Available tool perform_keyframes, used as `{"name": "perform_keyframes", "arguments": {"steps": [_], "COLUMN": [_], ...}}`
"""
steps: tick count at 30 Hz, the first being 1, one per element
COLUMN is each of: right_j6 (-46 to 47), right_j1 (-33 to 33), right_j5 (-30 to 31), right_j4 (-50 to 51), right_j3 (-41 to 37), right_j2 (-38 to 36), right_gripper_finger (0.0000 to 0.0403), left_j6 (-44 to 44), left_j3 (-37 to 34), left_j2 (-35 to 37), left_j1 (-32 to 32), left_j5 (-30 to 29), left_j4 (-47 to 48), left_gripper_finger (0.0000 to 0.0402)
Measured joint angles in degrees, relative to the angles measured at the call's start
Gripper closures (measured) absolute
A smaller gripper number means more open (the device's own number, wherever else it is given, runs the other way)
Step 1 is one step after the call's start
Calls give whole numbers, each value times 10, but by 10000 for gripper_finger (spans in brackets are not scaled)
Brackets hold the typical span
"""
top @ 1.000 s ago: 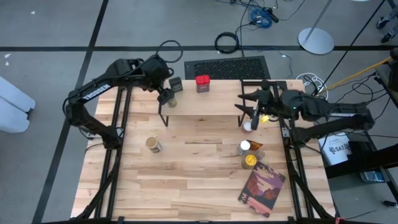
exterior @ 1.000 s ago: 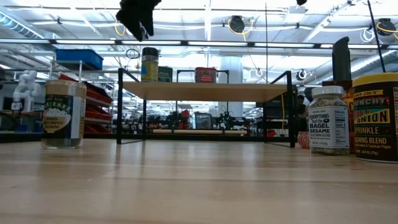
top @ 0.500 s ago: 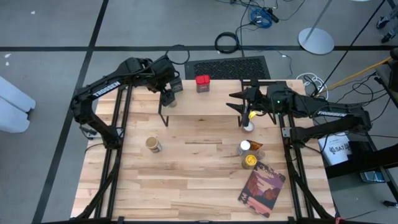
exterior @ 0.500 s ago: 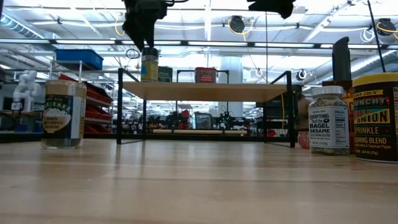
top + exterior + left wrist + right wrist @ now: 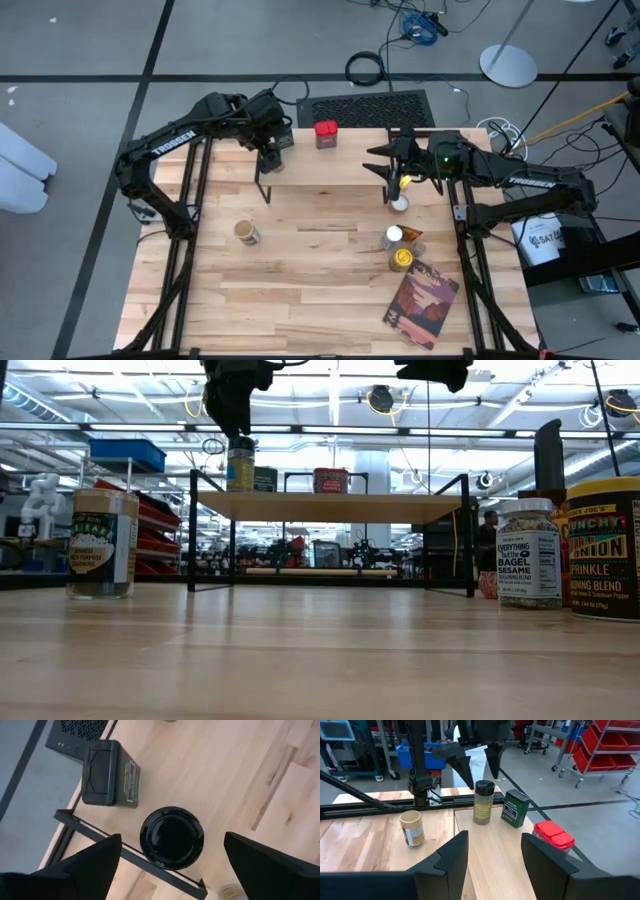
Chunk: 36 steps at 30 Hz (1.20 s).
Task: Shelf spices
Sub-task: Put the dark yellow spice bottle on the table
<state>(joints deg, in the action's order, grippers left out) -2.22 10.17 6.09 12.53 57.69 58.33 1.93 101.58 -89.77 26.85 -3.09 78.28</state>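
The shelf (image 5: 330, 165) stood at the far side of the table (image 5: 300, 290), and on its plank, at the left end, a black-capped jar (image 5: 171, 838) stood upright with a dark green tin (image 5: 109, 773) just beside it and a red-topped tin (image 5: 325, 133) farther along. The left gripper (image 5: 170, 857) hung directly over the black-capped jar, its fingers spread wide to either side of the cap and touching nothing, so the jar looked released. The right gripper (image 5: 492, 855) hovered above the shelf's right end, fingers apart and empty. Off the shelf, a white-topped jar (image 5: 398, 203) stood just below its right end, almost under the right gripper and with its long axis vertical; that arm was plainly the nearer one for it. A tan-lidded jar (image 5: 245, 232) waited nearer the left arm.
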Motion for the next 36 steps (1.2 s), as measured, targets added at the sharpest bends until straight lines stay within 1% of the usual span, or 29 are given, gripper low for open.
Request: {"name": "perform_keyframes", "arguments": {"steps": [4, 11, 13, 25, 31, 36], "right_j6": [0, 0, 0, 0, 0, 0], "right_j1": [0, 0, 0, 0, 0, 0], "right_j5": [-5, -5, -5, -4, -4, -4], "right_j4": [-4, -4, -4, -3, -3, -3], "right_j3": [0, 0, 0, 0, 0, 0], "right_j2": [0, 0, 0, 0, 0, 0], "right_gripper_finger": [232, 232, 232, 232, 232, 232], "left_j6": [5, 15, 16, 20, 20, 20], "left_j3": [0, 0, 0, 0, 0, 0], "left_j2": [-15, -41, -44, -44, -44, -44], "left_j1": [0, -2, -2, -2, -2, -2], "left_j5": [-16, -17, -18, -18, -17, -17], "left_j4": [0, 0, 2, 22, 22, 21], "left_gripper_finger": [39, 39, 45, 137, 164, 175]}}
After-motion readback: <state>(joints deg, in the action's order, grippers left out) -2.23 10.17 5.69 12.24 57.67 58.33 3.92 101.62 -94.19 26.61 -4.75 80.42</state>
